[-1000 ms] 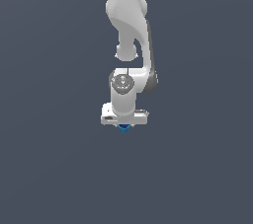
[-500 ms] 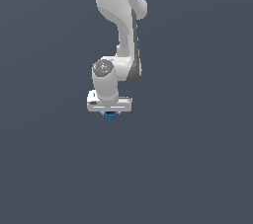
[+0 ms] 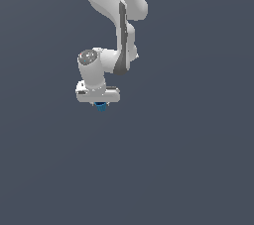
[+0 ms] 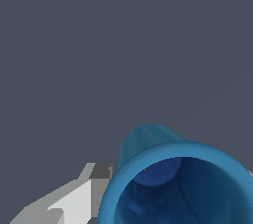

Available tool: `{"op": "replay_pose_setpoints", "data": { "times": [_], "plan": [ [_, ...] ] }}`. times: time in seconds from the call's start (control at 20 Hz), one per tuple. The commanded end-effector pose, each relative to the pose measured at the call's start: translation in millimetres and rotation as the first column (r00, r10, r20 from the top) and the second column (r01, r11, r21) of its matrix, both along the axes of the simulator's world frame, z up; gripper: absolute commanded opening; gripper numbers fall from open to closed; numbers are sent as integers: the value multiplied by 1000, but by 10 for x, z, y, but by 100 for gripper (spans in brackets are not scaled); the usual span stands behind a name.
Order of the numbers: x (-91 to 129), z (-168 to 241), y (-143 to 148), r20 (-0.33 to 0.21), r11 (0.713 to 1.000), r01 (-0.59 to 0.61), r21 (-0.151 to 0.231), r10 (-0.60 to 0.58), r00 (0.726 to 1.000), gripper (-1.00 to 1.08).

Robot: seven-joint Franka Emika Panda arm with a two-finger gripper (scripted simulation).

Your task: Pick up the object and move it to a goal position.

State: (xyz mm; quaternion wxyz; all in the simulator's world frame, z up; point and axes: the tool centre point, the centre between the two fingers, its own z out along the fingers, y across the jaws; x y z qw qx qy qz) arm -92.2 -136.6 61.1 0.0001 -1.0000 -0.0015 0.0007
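The object, a small blue cup [image 3: 101,106], shows just below the white hand of my gripper [image 3: 100,104] in the exterior view, held clear of the grey floor. In the wrist view the blue cup [image 4: 173,178] fills the near part of the picture, with a lighter rim and a darker inside. One grey fingertip [image 4: 94,178] sits against its side; the other finger is hidden behind the cup. The gripper is shut on the cup. No goal marker shows in either view.
The white arm [image 3: 114,16] reaches down from the top of the exterior view. Plain dark grey ground [image 3: 188,169] lies all around, with nothing else on it in view.
The gripper with the blue cup has moved toward the exterior view's left and risen a little. The arm has swung with it.
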Motion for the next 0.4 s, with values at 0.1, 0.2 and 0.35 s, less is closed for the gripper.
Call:
{"op": "replay_pose_setpoints", "data": {
  "times": [0.1,0.2,0.35],
  "plan": [
    [-124,23,-144,1,1000,-1,0,1,1000,-100],
    [-144,27,-174,1,1000,-1,0,1,1000,-100],
    [-141,28,-183,1,1000,-1,0,1,1000,-100]
  ]
}}
